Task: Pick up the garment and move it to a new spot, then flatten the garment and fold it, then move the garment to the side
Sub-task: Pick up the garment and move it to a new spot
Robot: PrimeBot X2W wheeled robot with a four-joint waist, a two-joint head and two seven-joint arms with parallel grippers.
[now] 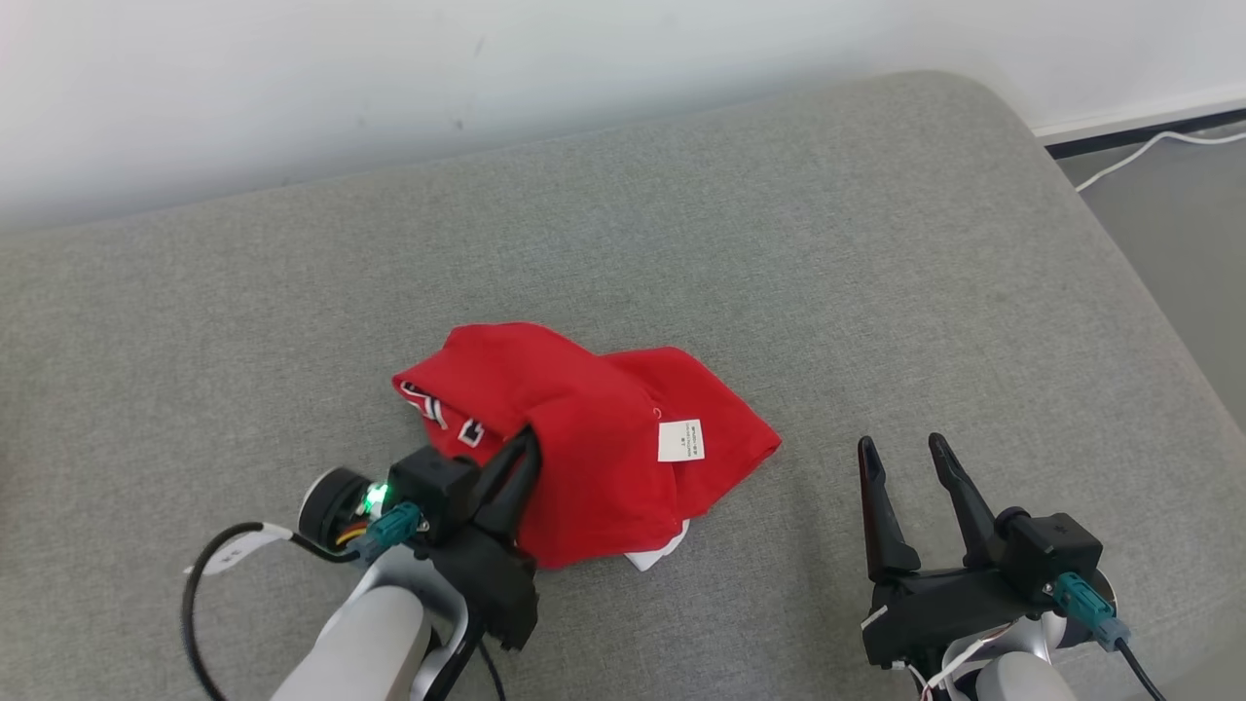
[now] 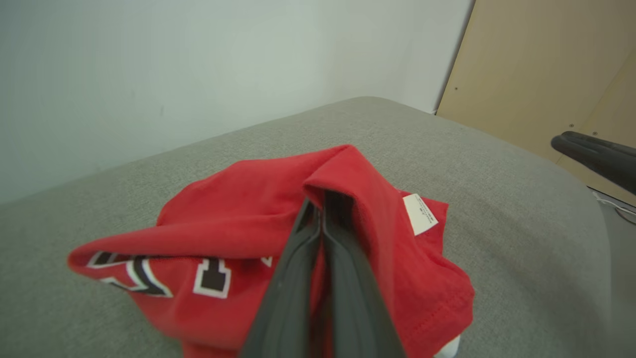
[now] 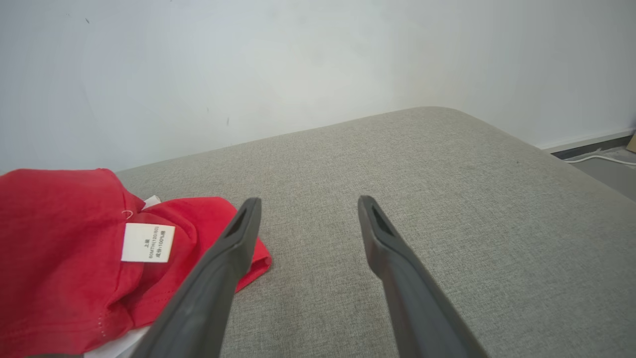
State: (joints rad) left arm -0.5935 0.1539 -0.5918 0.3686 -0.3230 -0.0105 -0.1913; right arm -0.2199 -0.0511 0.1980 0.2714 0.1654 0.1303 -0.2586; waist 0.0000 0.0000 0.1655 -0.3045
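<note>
Left gripper (image 1: 531,440) has its two dark fingers pressed together on a raised fold of the red garment (image 1: 584,428). The left wrist view shows cloth draped over the tips like a small tent. That pinch on a high ridge looks chosen so the whole heap can come up in one lift, which fits the first step, carrying it to a new spot.

The grey cushion (image 1: 779,243) is the broad work surface, with plenty of bare fabric to the right and behind the heap for laying the piece out flat later. The garment sits crumpled in the near middle of it, nothing flattened or folded yet (so the task seems barely begun).

The right gripper (image 1: 900,443) hovers low over the cushion just beside the heap's right corner, fingers spread wide and holding nothing, probably kept there to take a second edge.

Black-and-white lettering (image 2: 211,276) is half buried under a fold, and a white label (image 1: 679,440) faces up, suggesting the cloth is partly inside out.
</note>
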